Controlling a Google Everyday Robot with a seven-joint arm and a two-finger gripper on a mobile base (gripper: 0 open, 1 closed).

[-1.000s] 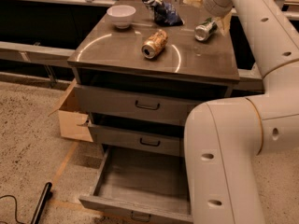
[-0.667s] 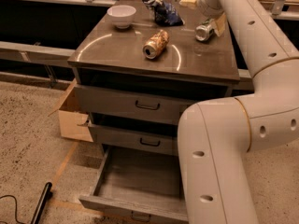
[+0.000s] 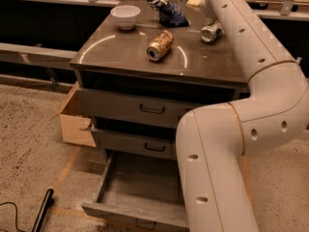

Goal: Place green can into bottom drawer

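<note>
The gripper (image 3: 205, 12) is at the back right of the cabinet top (image 3: 120, 52), and the robot's own white arm (image 3: 251, 81) hides nearly all of it. I cannot tell if it is open or closed. The green can (image 3: 211, 31) lies on its side just in front of the gripper, and it is not possible to see if the two touch. The orange-gold can (image 3: 160, 45) lies to the left of the gripper, nearer to the front. The bottom drawer (image 3: 137, 185) is pulled out, far below the gripper. The thick lower part of the arm covers its right side, and its front edge is partly cut off. Compared with one second ago, the arm has leaned more to the left across the cabinet. The green can lies at the same spot and the drawer is open as before.
</note>
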